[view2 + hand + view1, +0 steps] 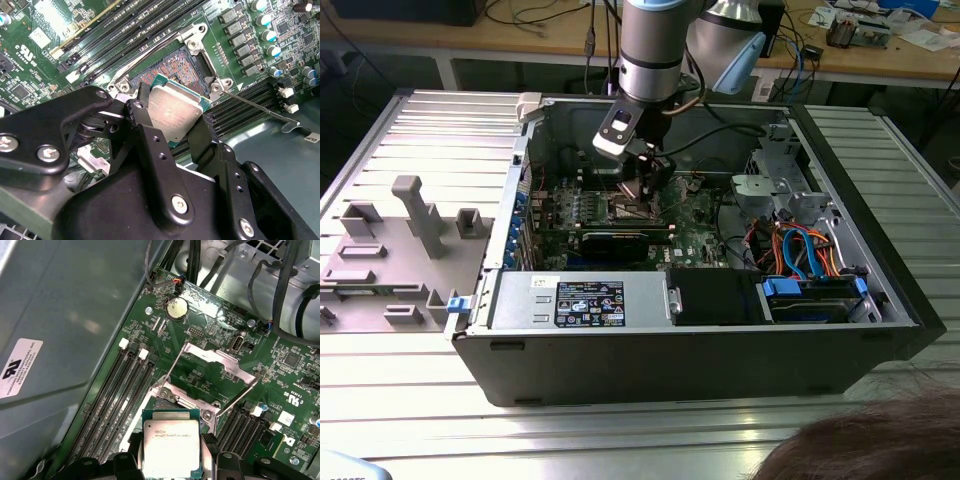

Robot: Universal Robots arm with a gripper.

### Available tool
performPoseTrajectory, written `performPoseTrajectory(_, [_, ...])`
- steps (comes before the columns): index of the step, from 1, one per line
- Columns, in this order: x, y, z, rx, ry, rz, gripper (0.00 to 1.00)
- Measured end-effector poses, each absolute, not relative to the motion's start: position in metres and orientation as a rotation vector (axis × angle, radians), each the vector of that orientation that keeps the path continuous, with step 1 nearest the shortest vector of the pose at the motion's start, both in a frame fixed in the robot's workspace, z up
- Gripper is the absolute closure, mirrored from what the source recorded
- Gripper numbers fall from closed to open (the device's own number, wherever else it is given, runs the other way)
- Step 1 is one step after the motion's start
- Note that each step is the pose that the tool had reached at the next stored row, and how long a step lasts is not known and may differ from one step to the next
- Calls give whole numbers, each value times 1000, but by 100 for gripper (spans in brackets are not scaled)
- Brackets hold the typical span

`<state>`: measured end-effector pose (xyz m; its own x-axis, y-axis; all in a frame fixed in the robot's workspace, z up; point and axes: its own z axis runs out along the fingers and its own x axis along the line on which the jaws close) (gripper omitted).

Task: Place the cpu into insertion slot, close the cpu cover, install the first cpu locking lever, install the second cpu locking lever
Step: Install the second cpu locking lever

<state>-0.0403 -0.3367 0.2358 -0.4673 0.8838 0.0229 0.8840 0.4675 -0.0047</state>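
My gripper (648, 185) reaches down into the open computer case (480, 300), over the green motherboard. Its black fingers (142, 112) are shut on the edges of the cpu (175, 111), a flat square chip with a dull silver top, which shows in both wrist views (171, 450). The chip hangs just above the insertion slot (172, 70), partly covering it; the socket's dark pin field shows beyond the chip. The cpu cover (220, 362) stands swung open past the socket (167, 399). A thin wire locking lever (260, 107) sticks out unlatched beside the socket.
Long memory slots (117, 395) run beside the socket, and more (245, 107) on its other side. A long black card (620, 240), a power supply (580, 300) and a drive bay with blue cables (810, 290) fill the case. A person's hair (880, 440) shows at the exterior view's right.
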Motion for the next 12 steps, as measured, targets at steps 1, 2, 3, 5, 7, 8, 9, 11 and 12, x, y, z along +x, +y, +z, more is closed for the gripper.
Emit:
performPoseTrajectory(1, [-40,-337,236,-1613,-2670,-12,45])
performPoseTrajectory(2, [-40,-337,235,-1632,-2658,-13,45])
performPoseTrajectory(3, [-40,-337,235,-1644,-2651,-13,45])
performPoseTrajectory(5, [-40,-337,235,-1657,-2643,-13,45])
performPoseTrajectory(7, [-40,-337,235,-1676,-2631,-13,45])
performPoseTrajectory(8, [-40,-337,235,-1678,-2630,-13,45])
performPoseTrajectory(9, [-40,-337,235,-1679,-2629,-13,45])
performPoseTrajectory(11, [-40,-337,235,-1682,-2627,-13,45])
performPoseTrajectory(12, [-40,-337,235,-1684,-2626,-13,45])
